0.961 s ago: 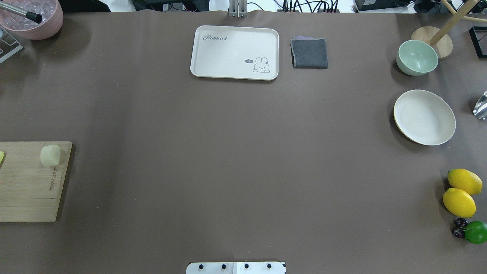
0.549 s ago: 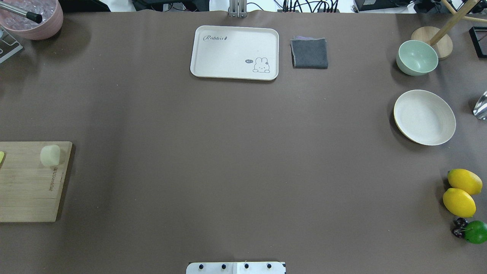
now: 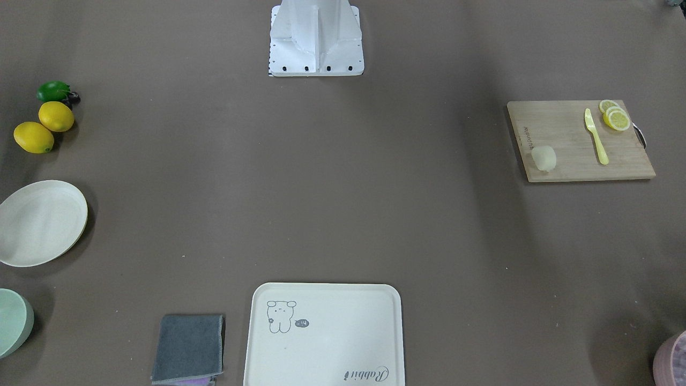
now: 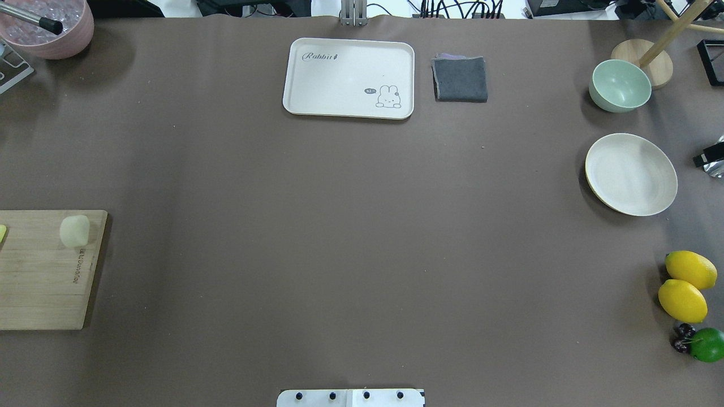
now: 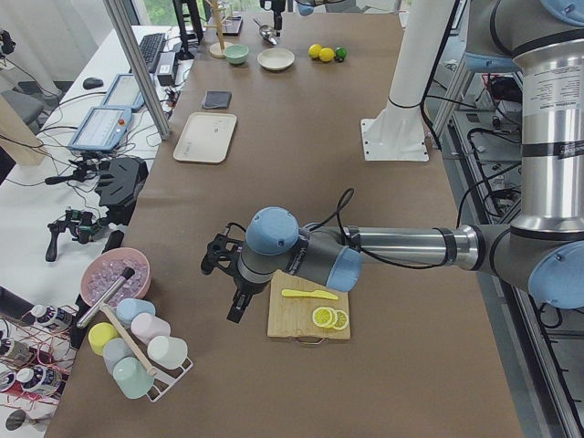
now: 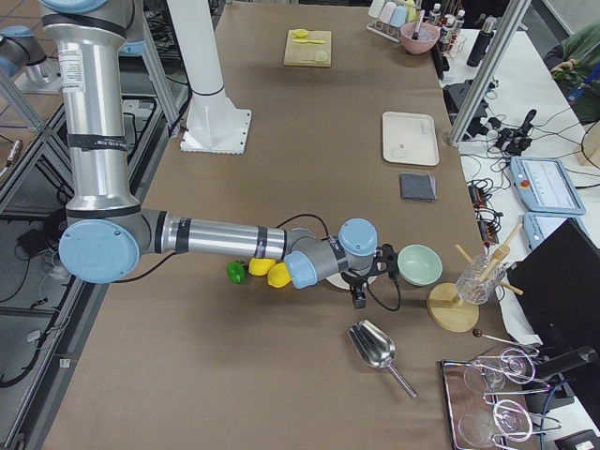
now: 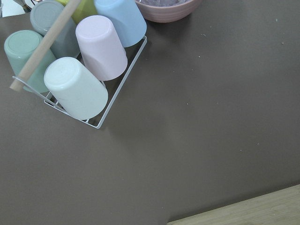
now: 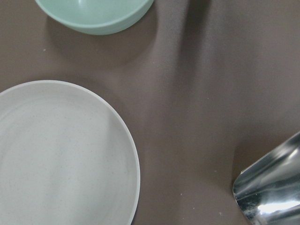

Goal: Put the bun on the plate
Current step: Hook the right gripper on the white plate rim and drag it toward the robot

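Observation:
The bun [image 4: 74, 230] is a pale cream lump on the right end of a wooden cutting board [image 4: 39, 282] at the table's left edge; it also shows as the bun [image 3: 543, 158]. The round off-white plate [image 4: 630, 174] lies bare at the far right, and fills the lower left of the right wrist view as the plate [image 8: 56, 154]. My left gripper [image 5: 235, 306] hangs off the table's left end beside the board; I cannot tell its state. My right gripper [image 6: 359, 296] hovers by the plate, and only a black bit of the gripper [image 4: 708, 156] shows overhead; I cannot tell its state either.
A cream tray [image 4: 348, 78] and a grey cloth [image 4: 460, 79] lie at the back. A green bowl [image 4: 620, 86] and a metal scoop [image 8: 272, 187] flank the plate. Two lemons [image 4: 684, 285] and a lime sit front right. A knife [image 3: 595, 136] and lemon slices share the board. A cup rack [image 7: 70, 70] stands left.
A black part of my right gripper has come in at the overhead view's right edge, over the metal scoop. The bun and the plate have not moved.

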You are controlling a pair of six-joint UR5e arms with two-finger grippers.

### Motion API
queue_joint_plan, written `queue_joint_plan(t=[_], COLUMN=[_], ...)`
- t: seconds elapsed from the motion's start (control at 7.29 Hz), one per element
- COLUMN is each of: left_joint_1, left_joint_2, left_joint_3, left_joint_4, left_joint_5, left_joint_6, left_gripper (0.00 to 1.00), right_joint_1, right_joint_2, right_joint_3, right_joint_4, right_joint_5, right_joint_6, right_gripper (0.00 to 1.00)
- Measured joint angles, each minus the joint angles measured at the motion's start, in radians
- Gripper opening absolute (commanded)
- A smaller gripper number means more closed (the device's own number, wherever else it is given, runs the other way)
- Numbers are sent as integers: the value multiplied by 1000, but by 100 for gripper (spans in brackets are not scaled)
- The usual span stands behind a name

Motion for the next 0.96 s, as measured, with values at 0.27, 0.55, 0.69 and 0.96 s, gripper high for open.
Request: queue_joint_plan(t=[0.27, 0.55, 0.69, 0.96], left_joint_1=[0, 0, 0, 1], left_joint_2=[0, 0, 0, -2], left_joint_3=[0, 2, 2, 1], left_joint_4=[0, 0, -1, -2], left_joint_5=[0, 0, 0, 0], left_joint_6=[0, -2, -14, -42], left_gripper=[98, 98, 98, 98], right_joint_1=[-22, -44, -59, -94], right_joint_2=[1, 7, 9, 14], right_joint_3=[-24, -27, -28, -28], right_joint_4=[40, 54, 67, 80], right_joint_5=[-4, -11, -22, -44], right_joint_6=[43, 104, 139, 206], right_gripper=[100, 100, 100, 100])
